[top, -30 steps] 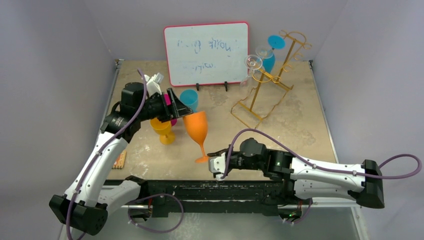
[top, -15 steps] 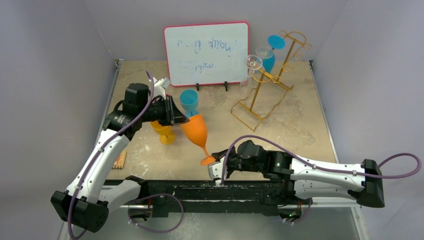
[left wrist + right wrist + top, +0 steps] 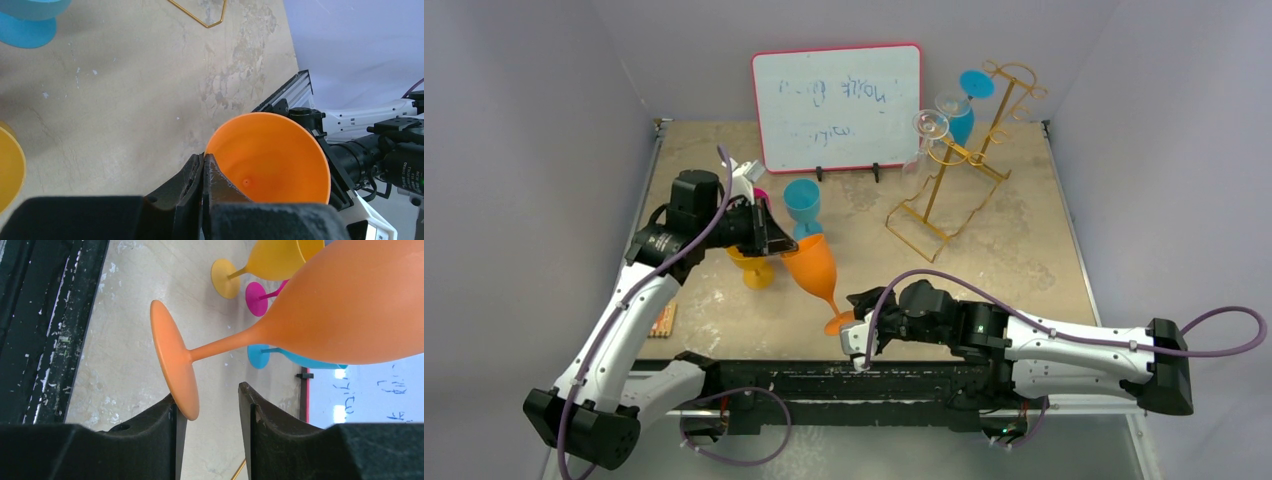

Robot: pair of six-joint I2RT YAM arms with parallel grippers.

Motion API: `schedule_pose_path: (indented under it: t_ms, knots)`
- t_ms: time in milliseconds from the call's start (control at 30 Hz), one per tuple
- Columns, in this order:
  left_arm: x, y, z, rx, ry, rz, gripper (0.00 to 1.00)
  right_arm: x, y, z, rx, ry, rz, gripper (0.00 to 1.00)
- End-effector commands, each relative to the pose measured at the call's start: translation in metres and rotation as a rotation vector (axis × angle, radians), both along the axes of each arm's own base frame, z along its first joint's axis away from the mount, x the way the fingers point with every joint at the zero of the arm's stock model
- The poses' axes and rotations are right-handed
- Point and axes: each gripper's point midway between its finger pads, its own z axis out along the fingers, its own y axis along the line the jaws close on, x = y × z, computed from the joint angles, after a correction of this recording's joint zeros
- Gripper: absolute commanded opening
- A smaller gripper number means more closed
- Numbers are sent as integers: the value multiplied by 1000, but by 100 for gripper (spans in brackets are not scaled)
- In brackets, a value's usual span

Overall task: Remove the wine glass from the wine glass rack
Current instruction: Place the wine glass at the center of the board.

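Top external: we see the orange plastic wine glass [image 3: 814,265] off the far-right gold wire rack [image 3: 937,190], tilted near centre. The left gripper [image 3: 786,243] is pinching its rim and the right gripper [image 3: 852,318] is spread at its foot. We judge only set-down remains.

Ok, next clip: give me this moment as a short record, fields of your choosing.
left gripper: shut on the rim of the orange glass
right gripper: open, the glass's foot at its fingers
orange glass: tilted, foot toward the near edge
wine glass rack: back right, two clear glasses and a blue glass hanging on it
loose glasses: yellow glass and second blue glass upright beside the left gripper
backdrop: whiteboard
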Motion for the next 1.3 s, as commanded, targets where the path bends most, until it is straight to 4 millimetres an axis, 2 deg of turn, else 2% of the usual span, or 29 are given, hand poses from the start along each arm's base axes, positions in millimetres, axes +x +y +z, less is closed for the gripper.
schedule_pose_path:
  t_ms: [0,233,367,467,567,800,933,1033,1133,1267]
  knots:
    - [-2,0,9,-8,-59,-15,0,7,11,44,139,-43,-18,46]
    - [1,6,0,28,-46,20,0,6,16,45,151,-23,-15,48]
    - [7,14,-2,71,-57,72,0,9,15,48,180,-23,-40,53]
    - [19,32,-16,158,-59,178,0,7,15,51,202,-16,-33,56]
    - [23,35,-25,179,-40,207,0,8,15,54,227,-15,-43,61]
    - [34,39,-10,176,-88,254,0,4,11,49,223,8,-42,70]
    - [43,48,-21,207,-78,333,0,3,7,49,241,25,-57,73]
    - [45,41,-26,161,-61,330,0,4,3,48,254,36,-77,75]
    - [51,42,-23,139,-80,371,0,5,-1,51,287,48,-98,79]
    - [59,49,-14,182,-151,444,0,4,-5,66,406,88,-130,85]
